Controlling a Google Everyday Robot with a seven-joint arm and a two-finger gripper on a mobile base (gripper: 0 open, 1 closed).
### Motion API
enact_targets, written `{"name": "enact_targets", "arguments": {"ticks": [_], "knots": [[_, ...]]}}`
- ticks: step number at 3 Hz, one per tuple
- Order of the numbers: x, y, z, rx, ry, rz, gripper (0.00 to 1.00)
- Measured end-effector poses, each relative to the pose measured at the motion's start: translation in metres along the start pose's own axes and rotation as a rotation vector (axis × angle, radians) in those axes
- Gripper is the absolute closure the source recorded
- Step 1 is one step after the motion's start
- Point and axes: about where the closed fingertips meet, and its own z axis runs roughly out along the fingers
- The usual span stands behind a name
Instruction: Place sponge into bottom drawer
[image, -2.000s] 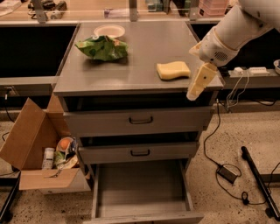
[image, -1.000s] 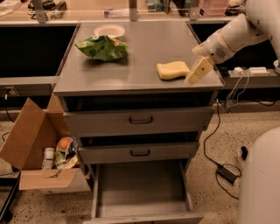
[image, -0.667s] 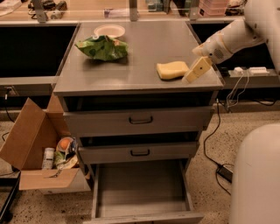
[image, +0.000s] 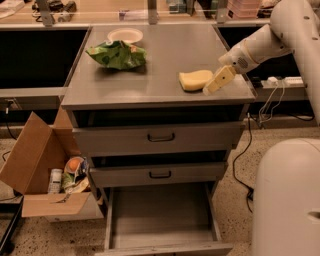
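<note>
The pale yellow sponge (image: 195, 80) lies flat on the grey cabinet top (image: 155, 60), near its right front corner. My gripper (image: 210, 89) hovers just right of the sponge, pointing down and left, its tip close to the sponge's right edge. It holds nothing that I can see. The bottom drawer (image: 162, 212) stands pulled open below the two upper drawers, and its tray holds nothing.
A green foil snack bag (image: 116, 54) and a white bowl (image: 125, 35) sit at the back left of the top. An open cardboard box (image: 45, 180) with bottles stands left of the cabinet. Cables and a power strip (image: 280, 80) lie to the right. My white base (image: 287, 200) fills the lower right.
My gripper has moved left and a little down across the cabinet's right edge, closing in on the sponge. The sponge has not moved.
</note>
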Motion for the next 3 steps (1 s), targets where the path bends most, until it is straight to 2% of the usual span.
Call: {"name": "enact_targets", "arguments": {"ticks": [1,2,3], "knots": [[0.0021,0.0001,0.0146,-0.018,0.016,0.01,0.18],[0.002,0.0025,0.0241,-0.042,0.025,0.015,0.49],[0.0002,0.0024,0.0222,-0.042,0.025,0.015,0.72]]}}
